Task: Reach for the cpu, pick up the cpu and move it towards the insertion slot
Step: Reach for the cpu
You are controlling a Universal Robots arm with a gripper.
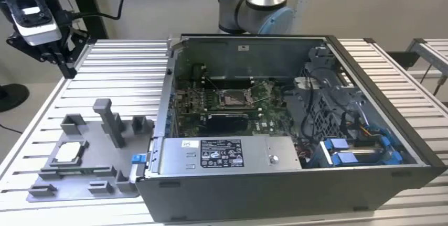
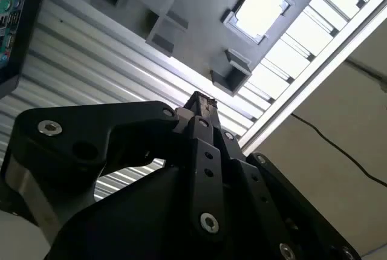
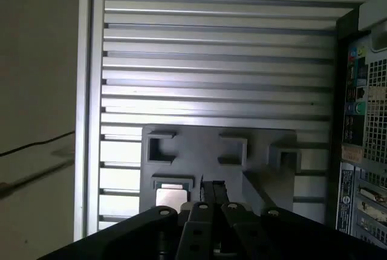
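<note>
Silvery thin cpu [image 1: 68,152] at the case's [image 1: 280,197] nine o'clock looks light, fragile; we'd grip its edges, our claw [image 2: 204,98] closed, empty

A: How many chips?
B: One chip [image 2: 260,9], lying out beyond the gripper [image 2: 202,101].
A: Trays under it?
B: One grey tray [image 1: 84,184], on one slatted table [image 1: 119,79].
A: And computers?
B: One open computer [image 1: 280,194], off to the gripper's side, holding one socket [image 1: 233,98].

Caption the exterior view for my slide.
Pincer poised above the table; cpu lies in the grey fixture beside the open case.
</note>
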